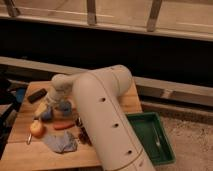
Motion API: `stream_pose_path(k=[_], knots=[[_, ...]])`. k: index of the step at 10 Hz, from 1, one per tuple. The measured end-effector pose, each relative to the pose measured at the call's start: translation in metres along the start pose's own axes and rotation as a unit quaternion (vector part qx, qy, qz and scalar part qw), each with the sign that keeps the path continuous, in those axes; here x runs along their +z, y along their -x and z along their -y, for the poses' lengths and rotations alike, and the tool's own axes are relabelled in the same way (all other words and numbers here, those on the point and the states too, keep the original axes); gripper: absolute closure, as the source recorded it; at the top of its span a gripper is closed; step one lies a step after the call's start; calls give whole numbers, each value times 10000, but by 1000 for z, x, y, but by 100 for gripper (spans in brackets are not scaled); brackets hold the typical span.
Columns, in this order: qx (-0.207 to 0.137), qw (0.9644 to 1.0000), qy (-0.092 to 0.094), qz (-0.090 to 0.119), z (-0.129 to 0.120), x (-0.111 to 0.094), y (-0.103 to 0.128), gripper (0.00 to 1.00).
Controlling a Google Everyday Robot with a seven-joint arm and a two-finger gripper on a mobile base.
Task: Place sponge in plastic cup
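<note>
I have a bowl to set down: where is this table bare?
Bare wood: the near-left corner of the table, in front of the orange fruit and grey cloth, and the back-right edge behind the arm. Crowded: mid-left, where the gripper hangs beside the blue object.
</note>
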Motion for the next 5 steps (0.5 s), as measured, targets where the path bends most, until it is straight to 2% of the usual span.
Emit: stream_pose_path(k=[1,3,5], knots=[[9,10000,-2,1,1,0,-1,40],[23,10000,-19,-40,3,2,-3,63],[27,10000,-34,-52,2,3,-4,80]])
